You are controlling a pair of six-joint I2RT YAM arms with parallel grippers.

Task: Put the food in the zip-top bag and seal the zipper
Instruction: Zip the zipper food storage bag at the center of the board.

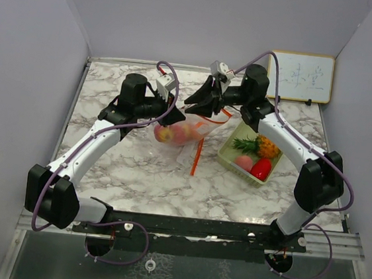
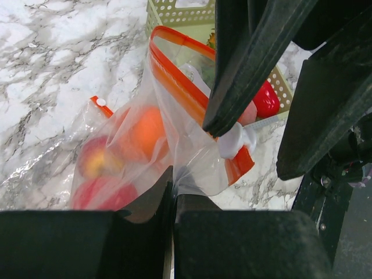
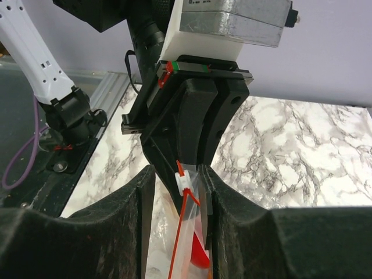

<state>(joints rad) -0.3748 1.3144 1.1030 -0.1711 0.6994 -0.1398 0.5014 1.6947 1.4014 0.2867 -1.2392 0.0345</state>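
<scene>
1. The left gripper [image 2: 173, 195] has its jaws pressed together, pinching a fold of the clear film of the bag [image 2: 186, 157] just below its mouth.
2. The right gripper [image 3: 177, 174] is only narrowly parted. Its fingers flank the bag's top edge, with the white slider [image 3: 185, 181] between them. In the left wrist view one finger tip touches the slider and the other stands off, so no firm clamp is seen.
3. The two grippers meet nose to nose over the far middle of the marble table [image 1: 123, 166].
4. The bag's mouth is raised between the grippers and gapes open. The orange zipper rim [image 2: 174, 64] forms a loop facing the basket [image 1: 234, 159]. The long axis runs from the held mouth down to the loaded end, which sags toward the left arm's side.
5. Inside the bag, blurred through the film, are an orange [image 2: 145, 131], a red-and-yellow apple [image 2: 96, 160] and a red fruit [image 2: 104, 195].
6. In the basket, right of the bag, are a pineapple [image 1: 265, 146], a peach [image 1: 243, 162] and a red pepper [image 1: 261, 168].
</scene>
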